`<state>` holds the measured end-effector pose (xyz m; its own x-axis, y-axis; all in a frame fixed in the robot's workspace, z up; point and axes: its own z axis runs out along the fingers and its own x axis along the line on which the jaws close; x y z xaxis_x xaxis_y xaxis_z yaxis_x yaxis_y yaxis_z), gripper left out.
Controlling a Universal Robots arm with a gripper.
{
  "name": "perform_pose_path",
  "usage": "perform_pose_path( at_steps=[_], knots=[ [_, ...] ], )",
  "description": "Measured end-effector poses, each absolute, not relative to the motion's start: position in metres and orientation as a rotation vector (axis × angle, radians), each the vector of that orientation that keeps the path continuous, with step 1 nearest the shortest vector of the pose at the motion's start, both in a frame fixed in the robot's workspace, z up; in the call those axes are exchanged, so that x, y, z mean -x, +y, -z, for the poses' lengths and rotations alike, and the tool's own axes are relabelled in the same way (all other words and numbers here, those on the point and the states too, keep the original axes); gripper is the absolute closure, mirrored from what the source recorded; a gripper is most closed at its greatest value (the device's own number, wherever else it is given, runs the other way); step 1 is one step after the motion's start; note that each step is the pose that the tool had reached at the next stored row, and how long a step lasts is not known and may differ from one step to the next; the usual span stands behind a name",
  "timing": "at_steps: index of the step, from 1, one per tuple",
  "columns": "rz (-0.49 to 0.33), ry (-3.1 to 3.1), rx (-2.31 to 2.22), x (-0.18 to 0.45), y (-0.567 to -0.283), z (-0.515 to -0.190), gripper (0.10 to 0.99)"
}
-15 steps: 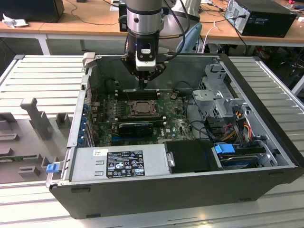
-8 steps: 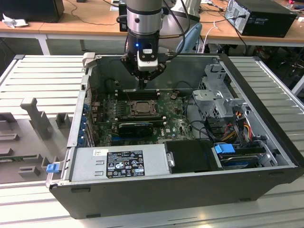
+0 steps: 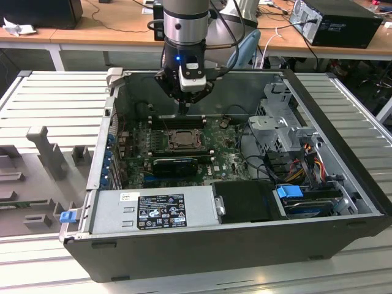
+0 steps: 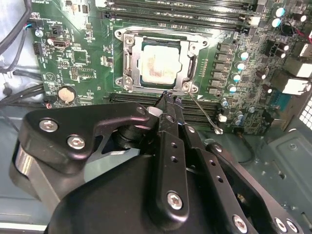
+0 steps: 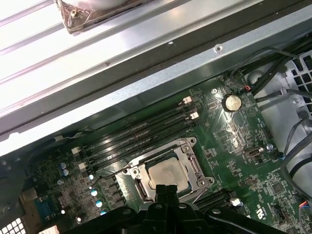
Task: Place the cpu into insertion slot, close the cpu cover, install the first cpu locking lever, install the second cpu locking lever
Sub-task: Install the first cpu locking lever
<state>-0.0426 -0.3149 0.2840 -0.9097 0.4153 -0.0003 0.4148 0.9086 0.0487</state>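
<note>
The hand [image 4: 168, 99], fingers pressed together into one narrow tip, hangs low at the edge of the slot [image 4: 188, 66], apparently to push rather than grip. Just beyond, the cpu [image 4: 158, 62] sits seated under the lowered cover [image 4: 127, 53]; a thin lever [image 4: 204, 112] juts free.

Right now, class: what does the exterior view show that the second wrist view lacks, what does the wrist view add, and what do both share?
Exterior view: the whole computer case, its power supply and a blue drive caddy. Second wrist view: the row of capacitors and a thin locking lever angled out from the cpu cover. Shared: the gripper over the motherboard, near the cpu.
</note>
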Motion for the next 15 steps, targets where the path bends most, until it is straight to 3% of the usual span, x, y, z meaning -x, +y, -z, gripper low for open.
perform_pose_path(
  at_steps=[15],
  knots=[
    [-0.075, 3.089, -0.519, 0.0426, -0.3149, -0.2840, 0.980]
  ],
)
